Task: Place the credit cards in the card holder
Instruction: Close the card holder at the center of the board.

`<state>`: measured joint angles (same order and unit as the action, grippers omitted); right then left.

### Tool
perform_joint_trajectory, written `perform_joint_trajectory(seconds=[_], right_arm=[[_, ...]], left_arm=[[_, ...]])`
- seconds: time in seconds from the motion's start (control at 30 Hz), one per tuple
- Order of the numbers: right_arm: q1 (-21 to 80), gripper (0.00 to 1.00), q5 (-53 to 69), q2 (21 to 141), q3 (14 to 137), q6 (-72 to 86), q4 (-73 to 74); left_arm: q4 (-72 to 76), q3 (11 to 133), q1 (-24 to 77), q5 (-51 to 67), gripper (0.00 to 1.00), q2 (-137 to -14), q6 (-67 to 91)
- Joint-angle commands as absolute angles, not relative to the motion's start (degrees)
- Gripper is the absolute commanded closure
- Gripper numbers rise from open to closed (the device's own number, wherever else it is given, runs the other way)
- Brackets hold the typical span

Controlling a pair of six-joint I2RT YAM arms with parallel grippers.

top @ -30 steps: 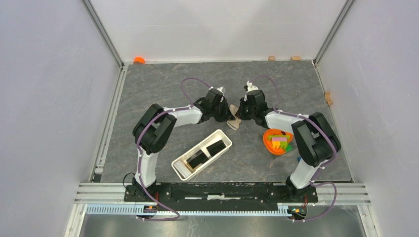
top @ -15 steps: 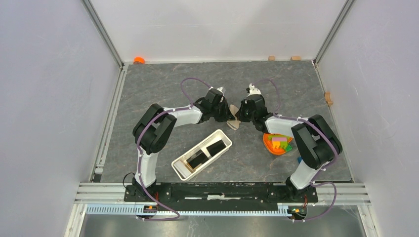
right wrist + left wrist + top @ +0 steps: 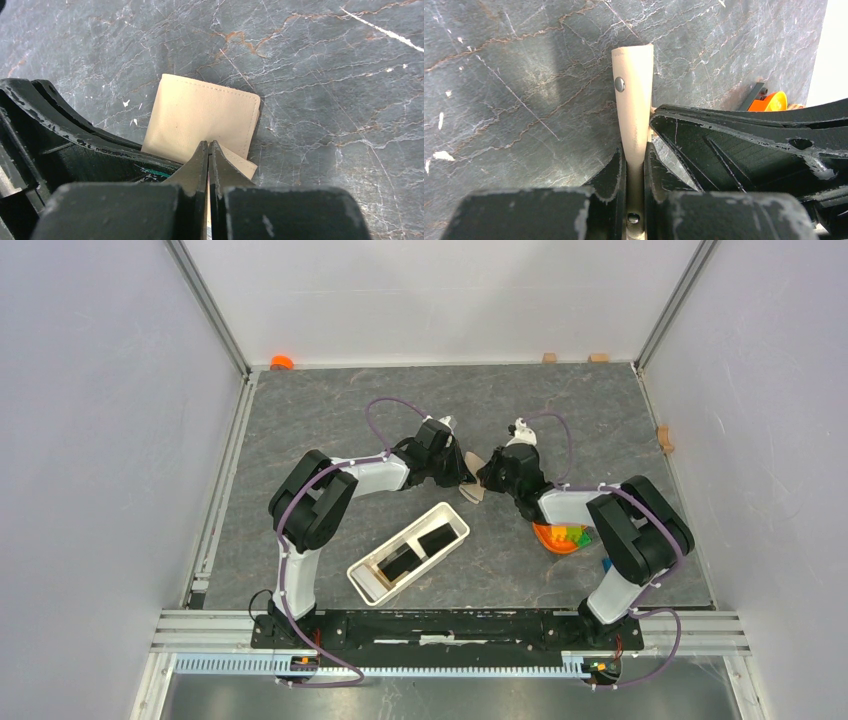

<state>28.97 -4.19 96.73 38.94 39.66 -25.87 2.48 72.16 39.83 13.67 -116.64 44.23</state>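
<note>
Nearest the arm bases, nearer than both end effectors and to the L of them: white tray lying diagonally on the grey marbled desk [image 3: 330,410]. Both black credit cards are inside it, one [image 3: 434,538] toward its far end, the other [image 3: 400,562] mid-tray. Neither end effector touches them.

Further out, L end effector [image 3: 465,480] [image 3: 635,150] is clamped on the edge of a tan leather wallet [image 3: 474,492] [image 3: 633,85] [image 3: 200,112]. The wallet sticks out past its fingertips, w/ a metal snap on the side. R end effector [image 3: 485,477] [image 3: 208,145] is just beside it, almost tip to tip, fingers pressed together over the wallet's near edge. Can't tell if a thin flap is caught between them. The wallet is btw the two.

To the R of the R end effector and a bit nearer, partly under the R arm: orange bowl [image 3: 553,538] w/ coloured blocks [image 3: 575,535].

Far beyond both, at the desk's back edge: a small orange object [image 3: 281,362] in the L corner and small wooden blocks [image 3: 549,357] toward the R.
</note>
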Motion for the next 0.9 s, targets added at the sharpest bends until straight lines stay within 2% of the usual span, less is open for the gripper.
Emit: perform_joint_trajectory(seconds=[0.0, 0.87], right_arm=[[33.8, 1.00, 5.8, 98.5, 34.5, 44.6, -19.7], [35.7, 1.00, 5.9, 103.2, 25.5, 52.5, -29.7]], left_arm=[[2.8, 71.7, 41.3, 15.1, 0.98, -119.3, 44.0], [3.3, 71.9, 41.0, 16.7, 0.98, -120.8, 45.5]])
